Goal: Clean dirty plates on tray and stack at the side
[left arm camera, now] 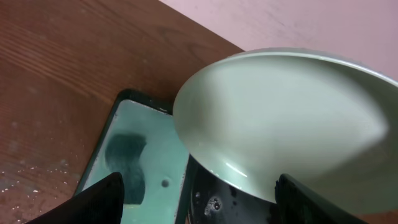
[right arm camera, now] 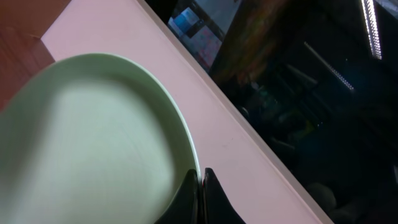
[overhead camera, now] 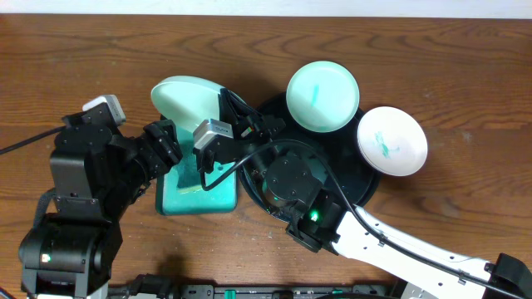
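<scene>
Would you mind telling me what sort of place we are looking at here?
Probably a robotics lab bench staged as a dishwashing station: a wooden table, two teal-smeared plates at the edge of a black tray, and the right hand holding a plate over a teal tray.

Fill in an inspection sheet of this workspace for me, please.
Surface: brown wooden table, pale specks beside the green tray.
Job's things: large round glossy black tray; teal-smeared pale mint round plate and teal-smeared white round plate lie over its far-right rim; third pale mint plate is held tilted.
Clutter: rectangular teal-green tray under the tilted plate, with a dark patch inside.
Grippers: right gripper, fingers shut on the tilted plate's rim; left gripper open beside that plate, holding nothing.
Cables: black cables along the white right arm; another black cable at the left edge.
Surroundings: pale wall, dark room beyond.
</scene>
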Robot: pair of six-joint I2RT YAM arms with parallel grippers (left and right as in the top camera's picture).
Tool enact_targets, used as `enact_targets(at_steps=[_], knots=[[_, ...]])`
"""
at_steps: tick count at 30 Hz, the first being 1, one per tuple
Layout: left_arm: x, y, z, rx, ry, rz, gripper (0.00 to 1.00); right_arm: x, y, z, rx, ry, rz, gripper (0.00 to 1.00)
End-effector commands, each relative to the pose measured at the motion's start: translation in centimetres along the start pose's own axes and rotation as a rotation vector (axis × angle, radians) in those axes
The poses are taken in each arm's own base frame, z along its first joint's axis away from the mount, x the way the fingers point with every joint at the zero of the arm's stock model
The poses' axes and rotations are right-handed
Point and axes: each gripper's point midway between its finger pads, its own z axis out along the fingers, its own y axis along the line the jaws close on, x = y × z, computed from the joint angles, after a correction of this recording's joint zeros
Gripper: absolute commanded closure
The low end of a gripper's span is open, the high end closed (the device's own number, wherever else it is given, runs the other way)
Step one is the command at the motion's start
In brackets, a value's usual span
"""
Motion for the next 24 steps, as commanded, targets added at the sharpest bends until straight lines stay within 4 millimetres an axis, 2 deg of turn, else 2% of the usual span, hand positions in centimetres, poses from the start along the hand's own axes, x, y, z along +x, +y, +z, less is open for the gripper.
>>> enact_targets(at_steps=[1, 5, 7, 9, 10, 13, 15, 16, 18, 19, 20, 22, 24], knots=[[-0.6, 0.0, -0.4, -0.005, -0.024, 0.004, 0.22, -0.5, -0.3, -0.1, 0.015, -0.01, 0.002, 0.99], [-0.6, 0.0, -0.4, -0.005, -0.024, 0.004, 0.22, -0.3, -0.7, 0.0, 0.027, -0.003, 0.026, 0.99], [-0.6, 0.0, -0.4, -0.006, -0.024, 0.004, 0.22, 1.1, -1.5, 0.3, 0.069, 0.045, 0.137, 0.99], [-0.6, 0.0, -0.4, -0.006, -0.024, 0.004, 0.22, 3.9, -2.7, 0.7, 0.14, 0.139, 0.285, 0.99], [-0.6, 0.0, -0.4, -0.005, -0.024, 0.004, 0.22, 6.0, -3.2, 0.9, 0.175, 0.201, 0.356, 0.99], [-0.6, 0.0, -0.4, -0.005, -0.023, 0.004, 0.22, 12.4, -2.7, 1.0, 0.193, 0.375, 0.64, 0.99], [-0.6, 0.0, -0.4, -0.006, -0.024, 0.004, 0.22, 15.1, -0.7, 1.1, 0.084, 0.453, 0.844, 0.99], [-0.6, 0.0, -0.4, -0.006, -0.024, 0.004, 0.22, 15.5, 0.5, 1.2, -0.013, 0.474, 0.932, 0.99], [-0.6, 0.0, -0.4, -0.006, -0.024, 0.004, 0.22, 15.1, 2.8, 1.0, -0.296, 0.478, 1.126, 0.99], [-0.6, 0.0, -0.4, -0.006, -0.024, 0.004, 0.22, 15.0, 2.9, 0.7, -0.395, 0.469, 1.18, 0.99], [-0.6, 0.0, -0.4, -0.006, -0.024, 0.004, 0.22, 15.2, 2.6, 0.4, -0.462, 0.464, 1.212, 0.99], [-0.6, 0.0, -0.4, -0.006, -0.024, 0.004, 0.22, 17.1, 0.8, -0.3, -0.491, 0.485, 1.272, 0.99], [-0.6, 0.0, -0.4, -0.006, -0.024, 0.004, 0.22, 21.4, -2.3, -1.1, -0.364, 0.571, 1.334, 0.99]])
